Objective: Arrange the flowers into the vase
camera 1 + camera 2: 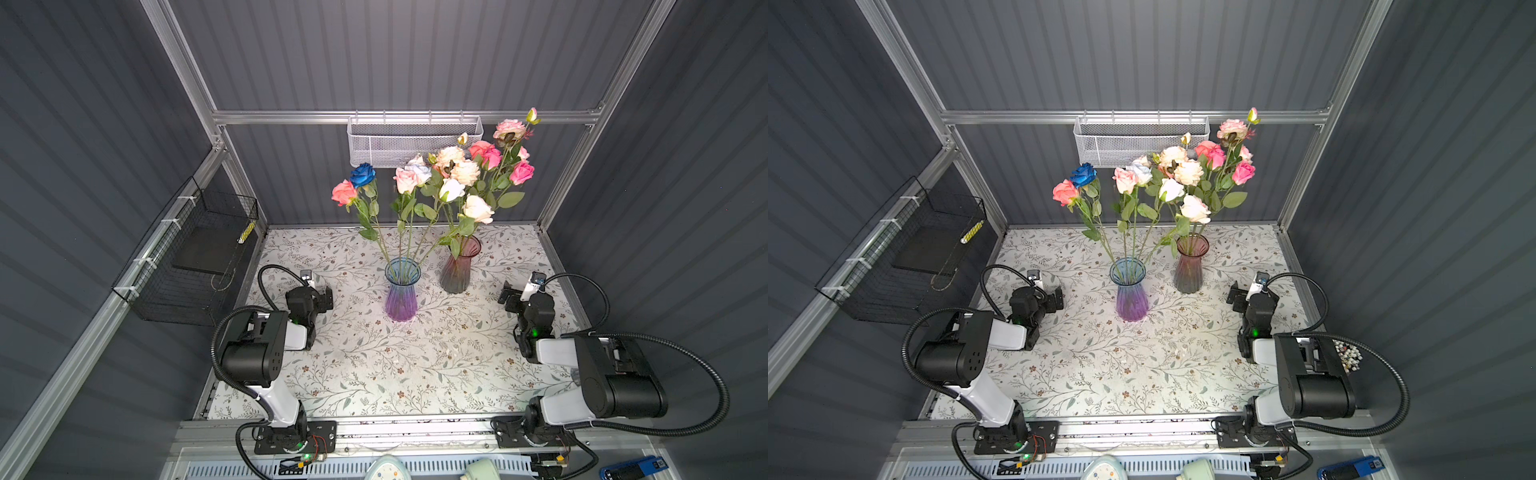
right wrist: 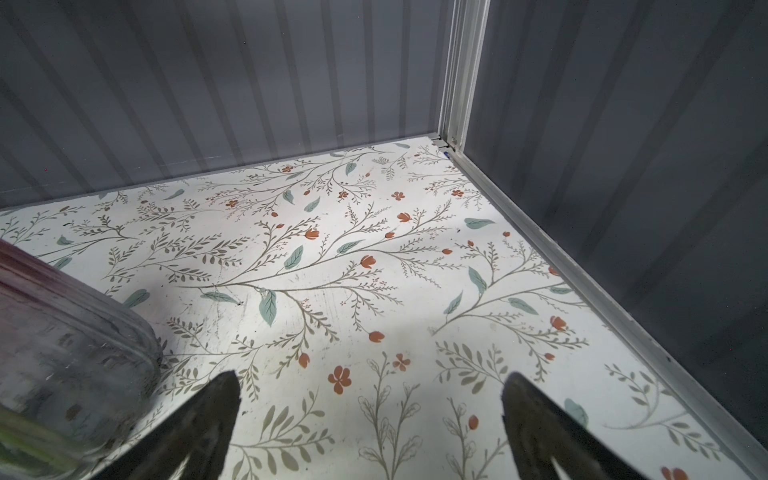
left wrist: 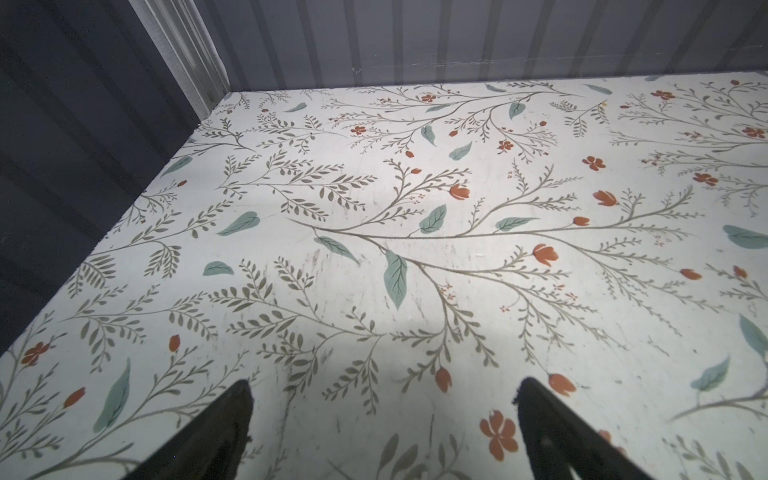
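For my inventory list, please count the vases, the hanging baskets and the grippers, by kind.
Vases: 2 (blue-purple vase, red-tinted vase)
Baskets: 2 (white mesh basket, black wire basket)
Grippers: 2 (left gripper, right gripper)
Total: 6

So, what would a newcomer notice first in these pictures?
The roses, pink, coral and cream, rise from two vases at the middle of the floral table: a blue-and-purple vase and a reddish vase behind it to the right. One deep blue rose stands out on the left. The left arm and the right arm lie low at the sides, jaws open and empty.
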You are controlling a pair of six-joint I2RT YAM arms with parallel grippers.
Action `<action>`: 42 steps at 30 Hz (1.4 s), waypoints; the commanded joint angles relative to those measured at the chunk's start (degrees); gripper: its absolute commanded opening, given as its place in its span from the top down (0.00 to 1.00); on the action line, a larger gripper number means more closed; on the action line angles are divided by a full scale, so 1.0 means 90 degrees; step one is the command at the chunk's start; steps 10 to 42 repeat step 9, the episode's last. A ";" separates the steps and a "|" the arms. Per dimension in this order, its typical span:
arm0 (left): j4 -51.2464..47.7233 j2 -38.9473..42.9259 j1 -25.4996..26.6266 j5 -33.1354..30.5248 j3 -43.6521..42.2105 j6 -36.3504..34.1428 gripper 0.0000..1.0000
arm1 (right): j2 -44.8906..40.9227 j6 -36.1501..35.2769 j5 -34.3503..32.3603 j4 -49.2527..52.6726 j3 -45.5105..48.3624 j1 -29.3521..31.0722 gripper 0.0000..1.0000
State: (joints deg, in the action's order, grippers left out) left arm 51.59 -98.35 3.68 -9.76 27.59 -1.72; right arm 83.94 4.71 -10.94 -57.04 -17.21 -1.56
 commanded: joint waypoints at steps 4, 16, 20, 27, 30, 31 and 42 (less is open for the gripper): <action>0.0019 -0.0010 -0.0019 0.0079 -0.0029 0.0078 0.00 | -0.0001 0.0033 -0.0093 -0.0025 -0.0089 -0.0002 0.01; 0.0019 -0.0010 -0.0019 0.0080 -0.0029 0.0083 0.00 | -0.0034 0.0004 -0.0134 -0.0150 -0.0012 0.0012 0.01; 0.0019 -0.0010 -0.0019 0.0080 -0.0029 0.0083 0.00 | -0.0034 0.0004 -0.0134 -0.0150 -0.0012 0.0012 0.01; 0.0019 -0.0010 -0.0019 0.0080 -0.0029 0.0083 0.00 | -0.0034 0.0004 -0.0134 -0.0150 -0.0012 0.0012 0.01; 0.0019 -0.0010 -0.0019 0.0080 -0.0029 0.0083 0.00 | -0.0034 0.0004 -0.0134 -0.0150 -0.0012 0.0012 0.01; 0.0019 -0.0010 -0.0019 0.0080 -0.0029 0.0083 0.00 | -0.0034 0.0004 -0.0134 -0.0150 -0.0012 0.0012 0.01; 0.0019 -0.0010 -0.0019 0.0080 -0.0029 0.0083 0.00 | -0.0034 0.0004 -0.0134 -0.0150 -0.0012 0.0012 0.01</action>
